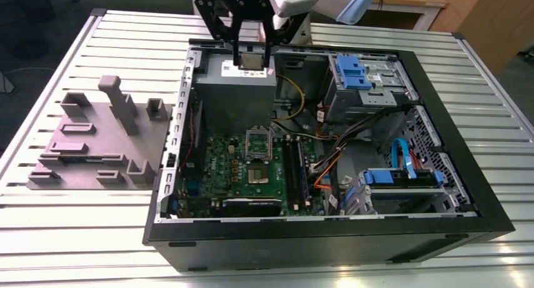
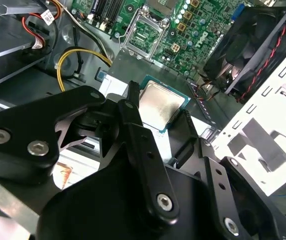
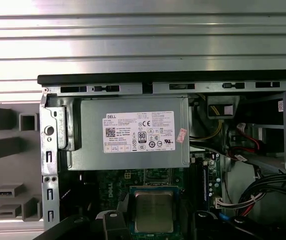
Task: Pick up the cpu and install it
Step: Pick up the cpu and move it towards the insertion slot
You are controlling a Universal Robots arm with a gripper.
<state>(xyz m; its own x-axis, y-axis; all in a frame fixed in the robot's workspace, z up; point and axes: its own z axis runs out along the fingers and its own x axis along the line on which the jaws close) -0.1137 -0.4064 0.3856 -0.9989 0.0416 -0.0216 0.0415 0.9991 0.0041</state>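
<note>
1. Gripper (image 1: pixel 252 60) hangs at 12 o'clock of the open case (image 1: pixel 334 241), above the grey box (image 1: pixel 235 91).
2. Fingers (image 2: pixel 133 125) are clamped on opposite edges of the cpu (image 2: pixel 160 102). The chip is level, metal top up. Edge grip likely spares its underside.
3. Socket (image 1: pixel 257 145) is open and empty, toward 6 o'clock from the gripper. The install is not yet done.

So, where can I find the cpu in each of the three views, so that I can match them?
First wrist view: the cpu, silvery top showing, between the fingers of the gripper.
Second wrist view: the same chip, held between the black fingers.
Exterior view: too small to tell; look at the gripper's tip, above the grey box.
Shared landmark: the green motherboard, in all three.
</note>
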